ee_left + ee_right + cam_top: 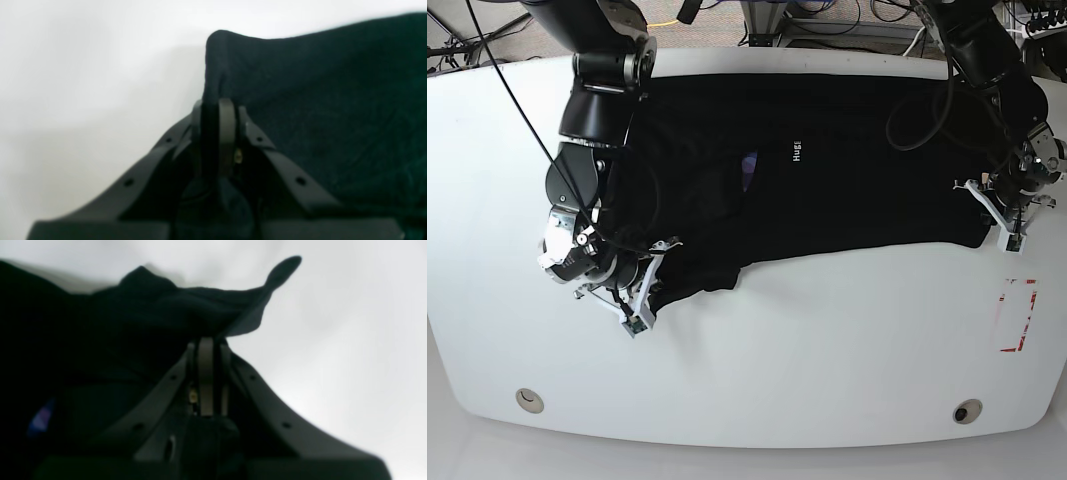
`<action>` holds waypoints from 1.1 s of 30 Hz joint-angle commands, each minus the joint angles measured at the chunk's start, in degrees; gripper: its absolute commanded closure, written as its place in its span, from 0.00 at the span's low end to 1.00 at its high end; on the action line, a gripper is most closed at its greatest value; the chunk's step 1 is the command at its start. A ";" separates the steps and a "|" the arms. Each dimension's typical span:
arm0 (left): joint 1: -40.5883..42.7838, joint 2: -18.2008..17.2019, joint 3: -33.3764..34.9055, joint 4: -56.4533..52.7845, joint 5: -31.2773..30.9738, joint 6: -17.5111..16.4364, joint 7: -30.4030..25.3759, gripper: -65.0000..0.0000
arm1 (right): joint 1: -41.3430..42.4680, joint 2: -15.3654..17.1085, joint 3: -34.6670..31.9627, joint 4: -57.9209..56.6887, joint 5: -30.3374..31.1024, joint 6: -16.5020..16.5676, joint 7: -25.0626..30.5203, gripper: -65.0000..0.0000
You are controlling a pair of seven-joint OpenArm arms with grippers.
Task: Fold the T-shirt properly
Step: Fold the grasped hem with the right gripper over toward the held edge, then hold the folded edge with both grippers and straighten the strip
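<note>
The black T-shirt (pixel 827 190) lies spread across the back half of the white table (pixel 827 350), with white lettering (pixel 796 151) and a purplish label (pixel 749 165) near the collar. At the right end of the shirt, my left gripper (pixel 994 213) is shut on its edge. In the left wrist view the gripper (pixel 217 103) pinches a raised corner of the T-shirt (pixel 333 100). My right gripper (pixel 649 285) holds the shirt's front left corner. Up close, the right gripper (pixel 206 340) is shut on bunched fabric of the T-shirt (pixel 116 323), with the label (pixel 40 420) low at the left.
A red-outlined rectangle (pixel 1015 316) is marked on the table near its right edge. Two round fittings (pixel 527 399) (pixel 967 411) sit along the front edge. Cables and equipment lie beyond the table's back edge.
</note>
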 commanded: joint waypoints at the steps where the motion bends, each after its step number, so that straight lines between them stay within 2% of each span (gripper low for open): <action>1: -0.32 -0.92 -0.25 3.07 -0.16 -0.03 -0.36 0.94 | -0.72 0.44 0.11 7.42 0.49 -0.03 -1.66 1.00; 7: 2.40 -0.92 -1.66 7.20 -0.25 -0.03 -0.36 0.94 | -7.13 0.44 0.28 19.46 0.57 -0.03 -8.25 1.00; 11: 3.63 -0.92 -2.19 8.08 -0.25 -0.03 -0.36 0.94 | -11.88 0.18 2.48 25.62 1.45 -0.03 -10.27 1.00; 15: 5.39 -1.19 -2.27 8.17 -0.25 -0.03 -0.36 0.94 | -16.45 0.53 6.79 26.41 8.93 -0.03 -13.04 1.00; 21: 7.68 -1.36 -2.27 8.44 -0.33 -0.03 -0.36 0.94 | -23.40 0.62 13.73 26.50 20.44 -0.03 -13.04 1.00; 24: 8.65 -1.19 -3.33 8.44 -0.33 -0.03 -0.36 0.94 | -27.00 2.20 15.93 26.50 25.28 -0.03 -13.04 1.00; 33: 11.28 -1.36 -6.84 8.44 -0.16 -0.03 -0.10 0.94 | -35.00 4.66 17.51 26.41 35.04 -0.03 -13.04 1.00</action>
